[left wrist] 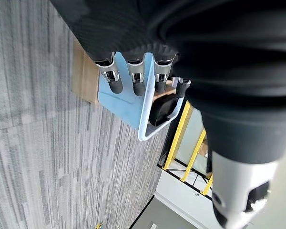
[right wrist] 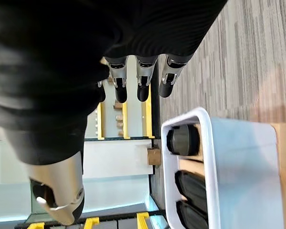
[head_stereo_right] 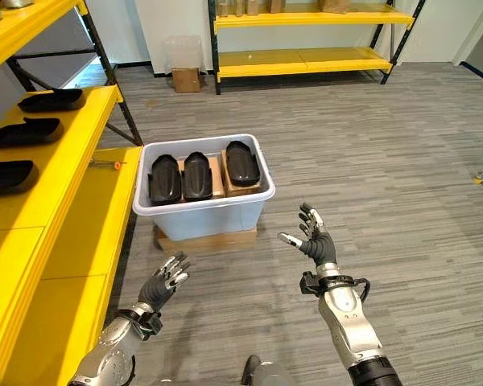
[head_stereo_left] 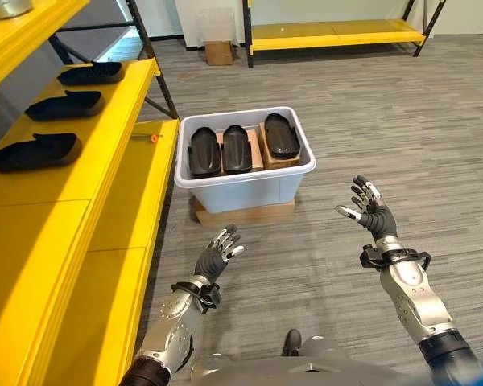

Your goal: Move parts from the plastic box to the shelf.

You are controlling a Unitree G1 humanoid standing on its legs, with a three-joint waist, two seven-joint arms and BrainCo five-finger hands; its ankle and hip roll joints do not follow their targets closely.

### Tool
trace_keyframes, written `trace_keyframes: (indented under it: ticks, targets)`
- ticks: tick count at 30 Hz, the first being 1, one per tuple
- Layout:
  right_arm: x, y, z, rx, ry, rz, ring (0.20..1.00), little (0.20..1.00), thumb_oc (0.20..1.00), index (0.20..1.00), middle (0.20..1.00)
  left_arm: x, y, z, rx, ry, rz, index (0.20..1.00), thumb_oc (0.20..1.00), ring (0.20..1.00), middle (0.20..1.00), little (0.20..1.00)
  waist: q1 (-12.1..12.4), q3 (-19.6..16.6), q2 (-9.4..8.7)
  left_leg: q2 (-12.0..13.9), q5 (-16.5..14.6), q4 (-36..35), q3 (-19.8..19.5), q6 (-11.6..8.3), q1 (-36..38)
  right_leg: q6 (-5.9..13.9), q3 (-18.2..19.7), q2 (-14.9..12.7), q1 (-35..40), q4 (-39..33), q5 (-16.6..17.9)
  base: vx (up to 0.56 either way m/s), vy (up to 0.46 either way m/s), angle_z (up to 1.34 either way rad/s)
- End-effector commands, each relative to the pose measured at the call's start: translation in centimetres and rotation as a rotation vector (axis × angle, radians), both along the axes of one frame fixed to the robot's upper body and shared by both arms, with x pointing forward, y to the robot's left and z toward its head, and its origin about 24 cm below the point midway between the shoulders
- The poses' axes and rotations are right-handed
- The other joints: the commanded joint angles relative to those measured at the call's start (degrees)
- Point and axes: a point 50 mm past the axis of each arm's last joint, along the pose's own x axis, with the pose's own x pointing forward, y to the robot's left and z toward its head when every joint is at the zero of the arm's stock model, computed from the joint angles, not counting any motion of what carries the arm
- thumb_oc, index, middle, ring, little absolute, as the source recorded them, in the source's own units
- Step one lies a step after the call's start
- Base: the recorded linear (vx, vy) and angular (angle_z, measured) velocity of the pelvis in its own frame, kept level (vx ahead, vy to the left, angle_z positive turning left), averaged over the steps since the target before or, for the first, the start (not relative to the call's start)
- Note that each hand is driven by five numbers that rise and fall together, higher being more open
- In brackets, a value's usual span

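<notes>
A pale plastic box (head_stereo_left: 245,190) stands on the floor on a flat wooden board, beside the yellow shelf (head_stereo_left: 105,165). Three black moulded parts (head_stereo_left: 236,146) lie side by side in the box on cardboard blocks. Three more black parts (head_stereo_left: 63,104) rest in a row on the shelf's upper level. My left hand (head_stereo_left: 218,256) hangs open in front of the box, lower left of it, holding nothing. My right hand (head_stereo_left: 372,211) is raised to the box's right, fingers spread and empty. The box (right wrist: 219,171) with its parts also shows in the right wrist view.
A small orange-tipped object (head_stereo_left: 149,138) lies on the lower shelf level beside the box. A cardboard box (head_stereo_left: 219,52) stands far back by the wall, next to a second yellow rack (head_stereo_left: 338,34). Grey carpet stretches to the right of the plastic box.
</notes>
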Motion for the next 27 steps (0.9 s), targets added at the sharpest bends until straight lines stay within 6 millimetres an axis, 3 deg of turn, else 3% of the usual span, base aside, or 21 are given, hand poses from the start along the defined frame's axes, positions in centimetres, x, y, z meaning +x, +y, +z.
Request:
trace_keyframes:
  ticks: [1,2,4,5,6,8,10,12,13,14,17,20,24,27]
  targets:
    - [0.1,-1.4,1.7,0.048,-0.096,-0.015,1.0,1.0,1.0,1.0,1.0,0.8,0.9,1.9,-0.036,-0.115,0.066,1.0,1.0,1.0,1.0,1.0,-0.7,-1.6,-0.33,0.1,2.9,2.0,2.3,-0.29,-0.2,6.2,1.5,-0.7,1.3,-3.7,2.9,0.35,-0.362,0.02]
    - [-0.2,-1.6,1.5,0.053,-0.088,-0.018,1.0,1.0,1.0,1.0,1.0,1.0,1.4,2.1,-0.022,-0.125,0.086,1.0,1.0,1.0,1.0,1.0,-1.0,-1.9,-0.36,1.7,5.2,6.9,3.1,-1.63,-1.3,5.14,0.8,0.3,2.0,-4.5,2.3,0.28,-0.312,-0.02]
    - [-0.6,-1.9,1.1,0.07,-0.069,-0.034,1.0,1.0,1.0,1.0,1.0,1.2,2.0,2.3,0.018,-0.134,0.107,1.0,1.0,1.0,1.0,1.0,-1.1,-1.9,-0.64,3.0,6.5,12.5,3.8,-2.47,-3.5,4.19,0.4,0.7,3.0,-5.1,1.7,0.18,-0.185,0.16]
    - [-0.7,-2.0,1.0,0.077,-0.068,-0.038,1.0,1.0,1.0,1.0,1.0,1.2,2.3,2.4,0.038,-0.139,0.114,1.0,1.0,1.0,1.0,1.0,-0.8,-1.6,-0.64,1.8,4.8,13.0,2.4,-1.47,-5.8,4.39,0.9,0.6,3.3,-5.2,1.8,0.12,-0.039,0.28]
    - [-0.8,-2.0,1.0,0.094,-0.075,-0.036,1.0,1.0,1.0,1.0,1.0,1.2,2.8,2.6,0.062,-0.147,0.131,1.0,1.0,1.0,1.0,1.0,0.0,-0.6,-1.19,-1.6,2.4,9.4,2.3,2.12,-8.7,5.03,1.6,-0.6,2.9,-5.2,3.3,0.08,0.054,0.16]
    - [-0.6,-1.6,1.1,0.098,-0.081,-0.028,1.0,1.0,1.0,1.0,1.0,1.3,3.2,2.9,0.07,-0.155,0.142,1.0,1.0,1.0,1.0,1.0,0.4,0.4,-1.24,-2.9,0.3,5.3,3.4,3.55,-9.8,5.66,2.6,-0.7,3.4,-5.2,3.4,0.08,0.097,-0.08]
    - [-0.4,-0.9,1.3,0.087,-0.075,-0.004,1.0,1.0,1.0,1.0,1.0,1.4,3.5,3.3,0.077,-0.168,0.169,1.0,1.0,1.0,1.0,1.0,0.4,1.2,-0.78,-2.8,0.6,-5.8,6.5,4.16,-10.8,6.47,3.2,-0.8,4.5,-5.9,3.0,0.12,0.214,-0.36]
    - [-0.9,-0.5,1.0,0.064,-0.057,0.026,1.0,1.0,1.0,1.0,1.0,0.9,3.6,2.8,0.029,-0.132,0.208,1.0,1.0,1.0,1.0,1.0,1.1,1.5,0.61,-2.5,5.0,-21.0,5.0,2.76,-12.1,8.05,4.3,-0.8,6.8,-6.7,2.6,0.22,0.332,-0.18]
    - [-1.1,-0.5,0.8,0.064,-0.052,0.036,1.0,1.0,1.0,1.0,1.0,0.6,3.7,2.4,-0.019,-0.097,0.23,1.0,1.0,1.0,1.0,1.0,1.6,1.6,0.96,-2.1,7.1,-24.4,3.4,2.02,-12.3,8.41,4.9,-0.7,7.6,-7.0,2.4,0.41,0.421,-0.96]
    - [-1.4,-0.4,0.6,0.061,-0.042,0.054,1.0,1.0,1.0,1.0,1.0,-0.3,4.2,1.9,-0.023,-0.093,0.275,1.0,1.0,1.0,1.0,1.0,3.1,1.7,1.54,0.5,12.5,-29.4,-1.7,0.29,-12.9,8.93,7.5,-0.6,9.0,-7.3,2.1,0.43,0.417,-1.06]
    - [-1.4,-0.5,0.9,0.065,-0.055,0.075,1.0,1.0,1.0,1.0,1.0,-0.4,5.2,1.9,0.031,-0.122,0.294,1.0,1.0,1.0,1.0,1.0,3.4,1.4,1.61,0.7,10.2,-29.2,-1.5,0.79,-11.7,9.86,7.2,-2.7,9.6,-5.1,0.8,0.34,0.421,-1.23]
    - [-1.4,-0.4,0.9,0.086,-0.059,0.083,1.0,1.0,1.0,1.0,1.0,0.3,5.5,2.5,0.114,-0.158,0.259,1.0,1.0,1.0,1.0,1.0,3.1,0.7,1.35,-2.2,6.7,-28.2,-1.1,2.39,-9.3,10.85,6.7,-3.9,9.5,-3.7,0.8,0.25,0.385,0.04]
    - [-1.2,0.1,1.0,0.098,-0.064,0.076,1.0,1.0,1.0,1.0,1.0,1.1,5.8,3.1,0.151,-0.163,0.258,1.0,1.0,1.0,1.0,1.0,3.8,-0.1,0.88,-5.8,4.3,-29.3,-2.0,4.52,-7.5,11.93,6.6,-5.0,8.8,-2.5,1.0,0.14,0.207,0.26]
    - [-0.9,0.4,1.4,0.109,-0.078,0.072,1.0,1.0,1.0,1.0,1.0,1.2,6.0,3.3,0.174,-0.161,0.259,1.0,1.0,1.0,1.0,1.0,4.6,-0.3,0.56,-7.1,3.5,-29.8,-2.4,5.65,-7.0,12.37,6.5,-5.5,8.3,-1.0,0.6,0.09,0.145,0.44]
